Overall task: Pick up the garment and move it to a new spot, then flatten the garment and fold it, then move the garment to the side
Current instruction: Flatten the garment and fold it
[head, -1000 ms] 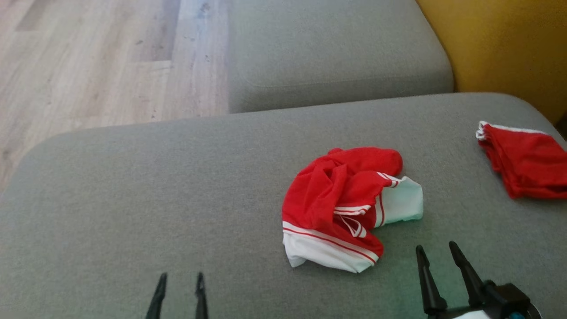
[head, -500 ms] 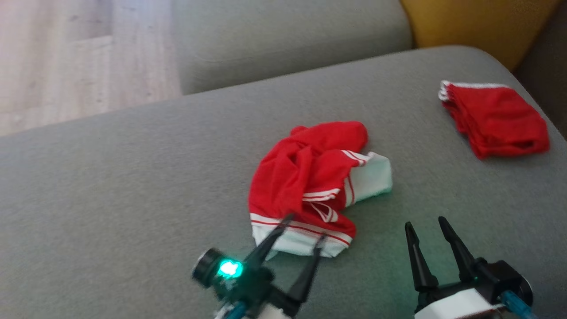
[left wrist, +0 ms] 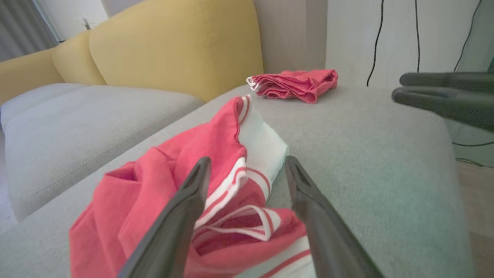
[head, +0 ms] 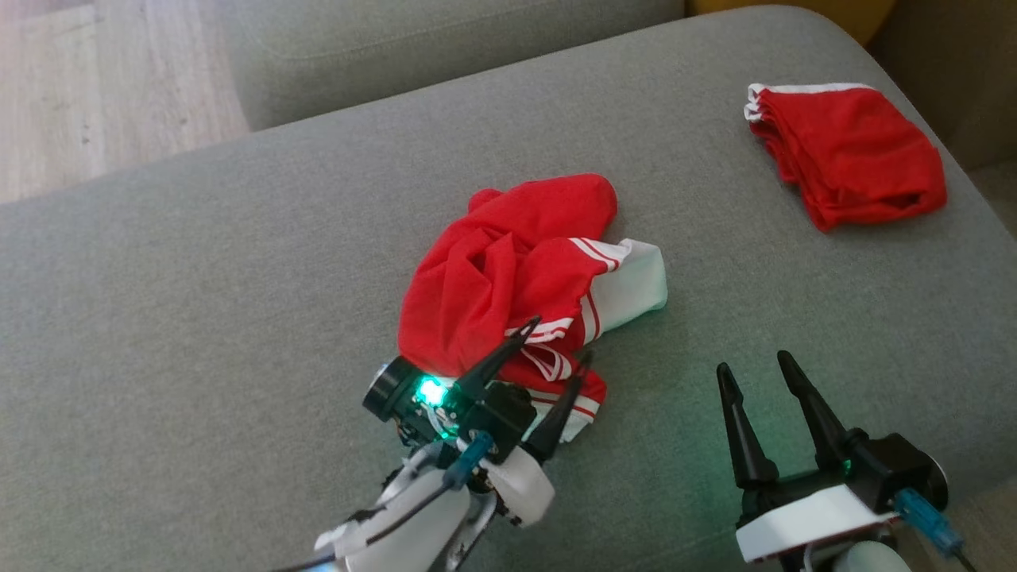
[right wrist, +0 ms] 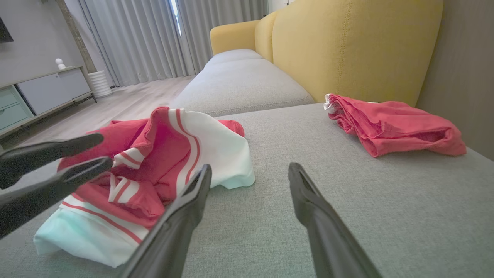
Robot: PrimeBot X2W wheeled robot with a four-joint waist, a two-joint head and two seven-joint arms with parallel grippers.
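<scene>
The garment is a crumpled red piece with white stripes and white panels, lying mid-cushion on the grey sofa seat. My left gripper hovers over its near edge, open, fingertips spread above the striped folds with nothing pinched. In the left wrist view the garment lies between and beyond my two fingers. My right gripper stands open over bare cushion to the right of the garment, touching nothing. From the right wrist the garment sits left of the fingers, and the left gripper's dark fingers reach in from the left.
A second red garment, folded, lies at the far right of the cushion, also seen as the folded red pile. Another grey seat cushion lies beyond, a yellow backrest on the right, wood floor to the left.
The head camera has tilted and turned, shifting the whole scene up-left. My left arm has come forward over the garment's near edge; the right gripper has barely moved. Both stay open.
</scene>
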